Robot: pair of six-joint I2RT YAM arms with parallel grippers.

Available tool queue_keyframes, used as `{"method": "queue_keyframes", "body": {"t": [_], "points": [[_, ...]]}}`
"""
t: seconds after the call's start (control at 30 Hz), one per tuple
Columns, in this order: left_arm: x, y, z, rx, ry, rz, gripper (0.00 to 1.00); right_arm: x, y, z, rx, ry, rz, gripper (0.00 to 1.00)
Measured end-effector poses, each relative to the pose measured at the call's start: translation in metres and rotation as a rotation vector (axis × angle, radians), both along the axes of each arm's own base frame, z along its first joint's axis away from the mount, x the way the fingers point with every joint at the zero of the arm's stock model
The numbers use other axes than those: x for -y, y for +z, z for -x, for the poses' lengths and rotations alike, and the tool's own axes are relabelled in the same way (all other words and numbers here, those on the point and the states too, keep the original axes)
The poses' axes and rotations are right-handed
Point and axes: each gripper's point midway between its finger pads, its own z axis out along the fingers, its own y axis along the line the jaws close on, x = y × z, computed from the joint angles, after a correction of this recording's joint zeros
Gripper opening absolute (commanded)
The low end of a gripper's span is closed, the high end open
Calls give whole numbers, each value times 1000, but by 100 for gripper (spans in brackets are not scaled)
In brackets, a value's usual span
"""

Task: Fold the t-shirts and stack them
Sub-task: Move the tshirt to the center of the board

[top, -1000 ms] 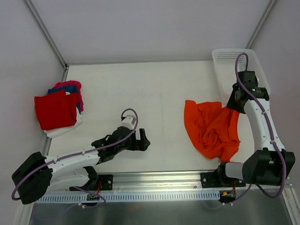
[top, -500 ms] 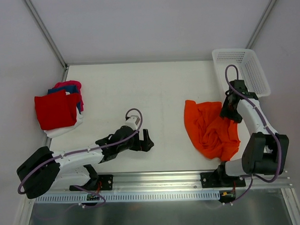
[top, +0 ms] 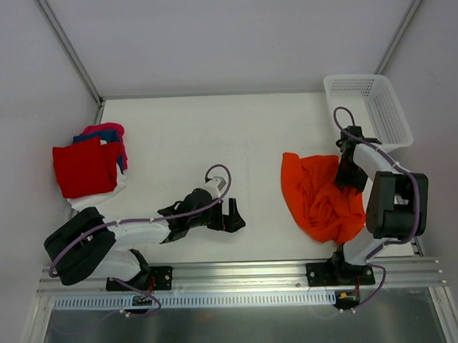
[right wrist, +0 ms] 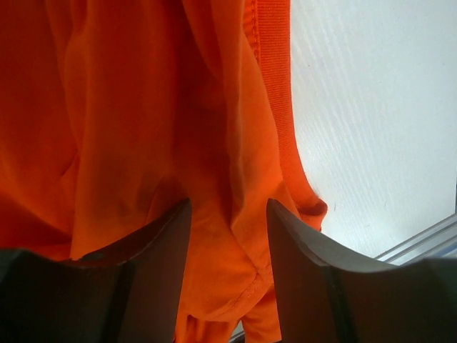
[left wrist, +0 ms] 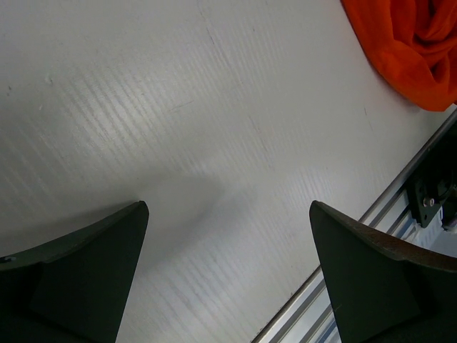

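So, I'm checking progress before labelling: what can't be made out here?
Top view: the red t-shirt covers the t-shirts beneath; only edges show.
Orange t-shirt: crumpled, sleeves unreadable; right wrist view crops it.
Right gripper: neither view shows whether it touches the cloth.

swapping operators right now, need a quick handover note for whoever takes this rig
Left gripper: open, holding nothing, over the white table.
Right gripper: open, jaws astride a fold of the crumpled bright orange t-shirt at right, not closed on it.
Done: a folded red t-shirt tops the pile of blue, magenta-pink and white t-shirts at far left.
To do: grasp, spread and fold the orange one, then stack it.
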Motion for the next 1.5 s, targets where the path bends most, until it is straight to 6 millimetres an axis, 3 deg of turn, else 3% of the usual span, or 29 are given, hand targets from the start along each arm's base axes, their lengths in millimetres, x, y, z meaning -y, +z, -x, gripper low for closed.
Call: {"method": "queue_keyframes", "body": {"t": [0.1,0.2,0.3,0.33,0.57,0.7,0.87,1.0,1.1,1.23,1.33,1.5], "points": [[4,1,1,-5,-14,10,99,2,-4,0,-12,-5,15,45],[4,1,1,-5,-17,12,99,7,-6,1,-25,-11,44,32],[4,1,1,-6,-16,11,99,11,-7,2,-39,-16,71,13],[4,1,1,-5,-15,11,99,12,-8,3,-43,-18,77,1],[3,0,0,-3,-10,8,99,14,-7,3,-45,-21,100,0],[3,2,-3,-1,-1,-17,99,11,8,0,7,-11,113,0],[13,20,-14,28,-5,-21,99,13,74,-12,163,-15,145,0],[25,42,-23,56,-10,17,99,24,156,-32,345,-39,211,1],[26,49,-24,64,-10,27,99,31,210,-31,459,-61,256,1],[21,54,-22,77,-14,7,99,41,269,-2,556,-97,323,1],[22,67,-28,106,-15,-8,99,49,296,24,601,-132,364,1],[48,121,-47,182,-35,61,99,63,325,71,644,-207,432,0]]}}
